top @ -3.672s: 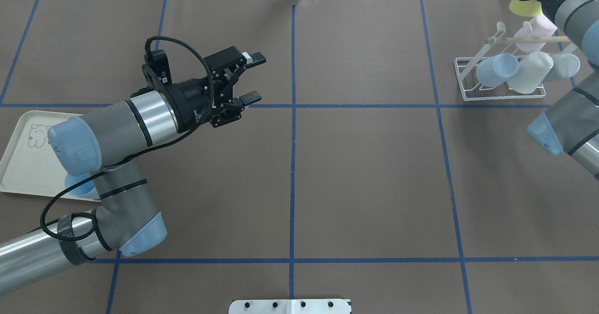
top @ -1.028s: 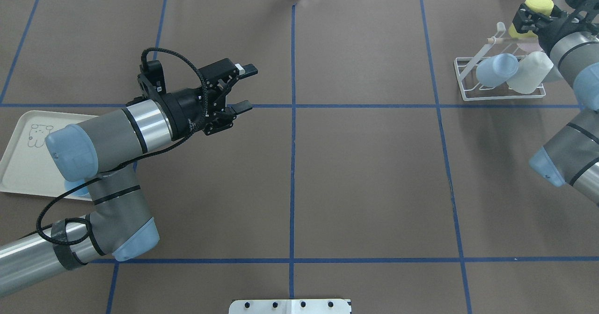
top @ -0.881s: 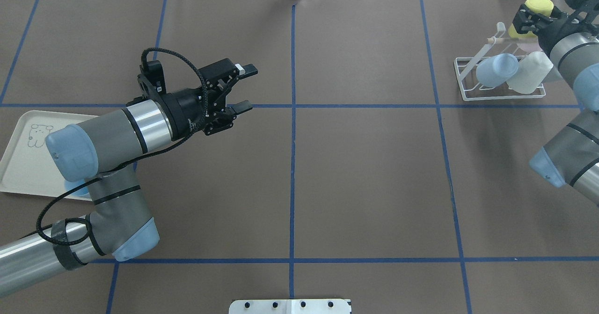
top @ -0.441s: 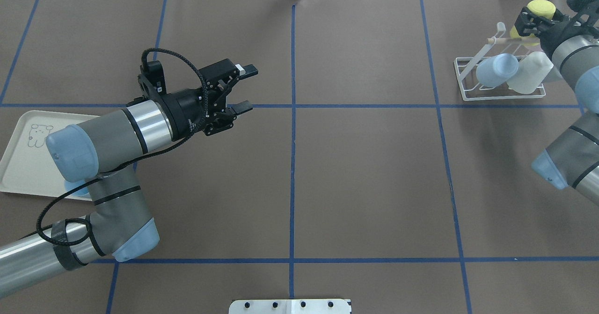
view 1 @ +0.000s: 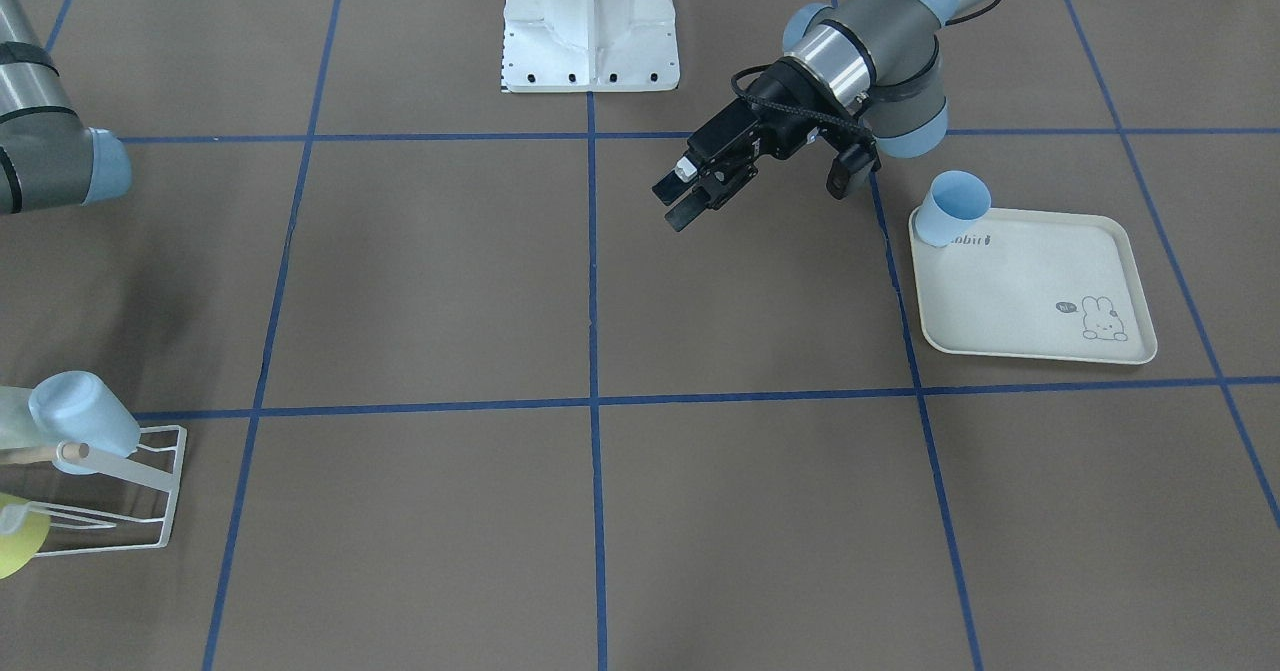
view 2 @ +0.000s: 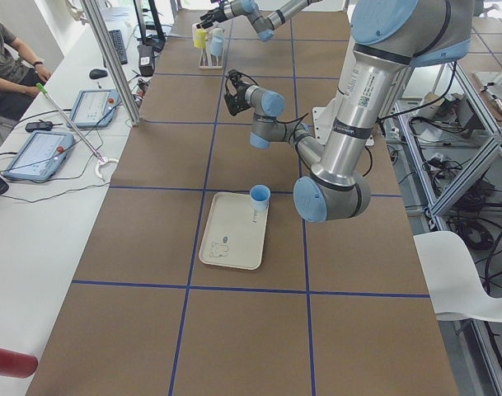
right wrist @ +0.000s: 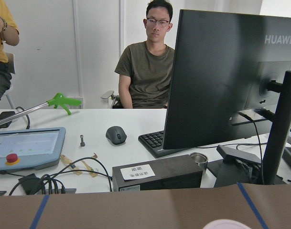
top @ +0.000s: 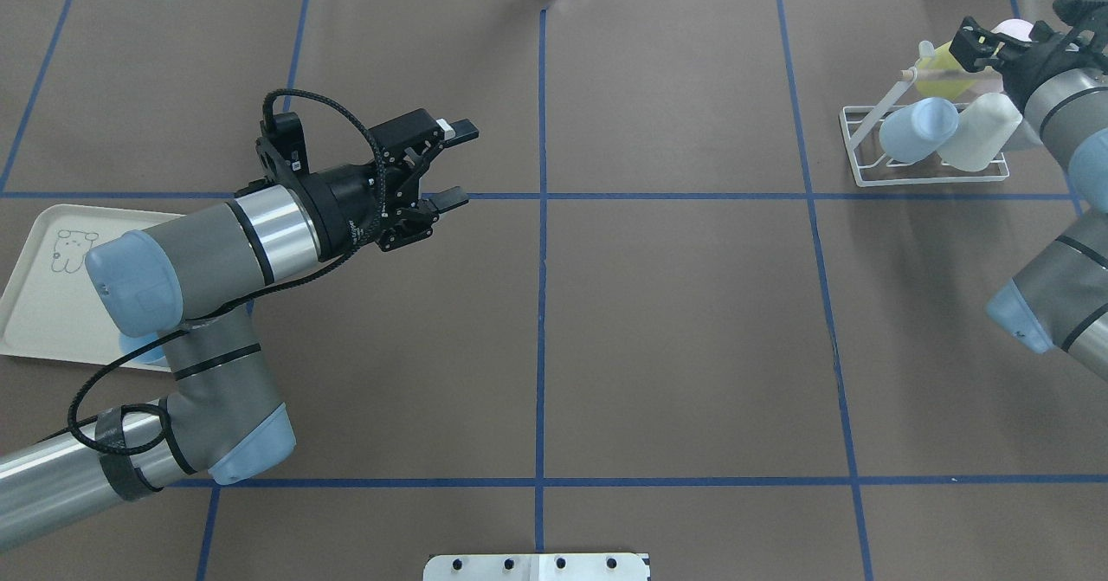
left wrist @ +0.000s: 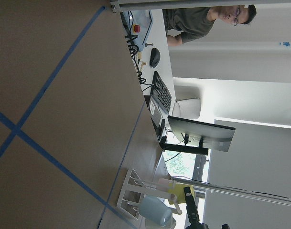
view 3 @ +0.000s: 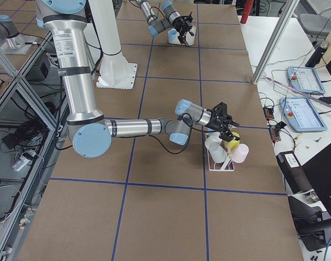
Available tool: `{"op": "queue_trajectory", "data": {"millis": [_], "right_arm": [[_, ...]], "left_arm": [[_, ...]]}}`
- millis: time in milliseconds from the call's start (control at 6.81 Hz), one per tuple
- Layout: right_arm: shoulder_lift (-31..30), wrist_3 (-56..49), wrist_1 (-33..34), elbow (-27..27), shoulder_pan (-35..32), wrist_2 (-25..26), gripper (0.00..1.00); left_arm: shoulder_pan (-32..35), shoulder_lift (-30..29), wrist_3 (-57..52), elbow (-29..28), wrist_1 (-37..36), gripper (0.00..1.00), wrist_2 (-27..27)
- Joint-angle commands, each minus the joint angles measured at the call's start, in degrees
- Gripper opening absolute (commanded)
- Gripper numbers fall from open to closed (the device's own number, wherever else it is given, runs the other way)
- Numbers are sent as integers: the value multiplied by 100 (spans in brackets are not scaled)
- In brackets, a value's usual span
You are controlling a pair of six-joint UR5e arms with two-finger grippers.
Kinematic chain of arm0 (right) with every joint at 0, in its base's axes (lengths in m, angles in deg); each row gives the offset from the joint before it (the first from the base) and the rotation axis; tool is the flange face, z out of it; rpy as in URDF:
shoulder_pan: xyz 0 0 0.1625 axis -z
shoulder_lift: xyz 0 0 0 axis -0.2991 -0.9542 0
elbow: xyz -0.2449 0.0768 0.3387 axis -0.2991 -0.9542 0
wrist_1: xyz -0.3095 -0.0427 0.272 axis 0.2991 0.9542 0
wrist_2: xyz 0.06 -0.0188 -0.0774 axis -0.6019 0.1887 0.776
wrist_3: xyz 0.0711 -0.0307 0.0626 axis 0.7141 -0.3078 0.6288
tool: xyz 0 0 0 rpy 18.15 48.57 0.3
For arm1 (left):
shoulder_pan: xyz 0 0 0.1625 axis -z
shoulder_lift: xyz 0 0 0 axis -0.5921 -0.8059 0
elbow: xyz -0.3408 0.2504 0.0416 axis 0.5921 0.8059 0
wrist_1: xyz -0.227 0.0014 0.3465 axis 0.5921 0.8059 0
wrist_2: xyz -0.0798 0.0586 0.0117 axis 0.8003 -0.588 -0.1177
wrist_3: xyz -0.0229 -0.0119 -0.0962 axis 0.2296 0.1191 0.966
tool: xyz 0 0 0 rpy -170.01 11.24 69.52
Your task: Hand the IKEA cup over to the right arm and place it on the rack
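The yellow cup (top: 943,74) has tipped down onto the rack (top: 848,144) — almost done — though I cannot tell if the right gripper (top: 982,44) still squeezes it; the left gripper (top: 461,165) gapes empty.

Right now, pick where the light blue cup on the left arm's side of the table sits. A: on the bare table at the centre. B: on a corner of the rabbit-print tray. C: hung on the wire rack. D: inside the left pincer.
B: the light blue cup stands open end up on a corner of the cream tray, while the left pincer is open and empty.
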Motion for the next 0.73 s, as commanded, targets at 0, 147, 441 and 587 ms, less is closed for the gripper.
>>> {"op": "queue_trajectory", "data": {"millis": [0, 147, 441, 587], "right_arm": [[1, -3, -41, 13, -9, -46, 100], [18, -3, -67, 100, -35, -211, 100], [18, 6, 11, 451, -673, -1322, 100], [18, -3, 46, 522, -1033, -2025, 100]], "left_arm": [[0, -15, 0, 17, -18, 100, 1], [17, -15, 0, 52, -35, 100, 10], [323, 37, -350, 166, -192, 100, 455], [612, 185, -378, 297, -411, 100, 884]]}}
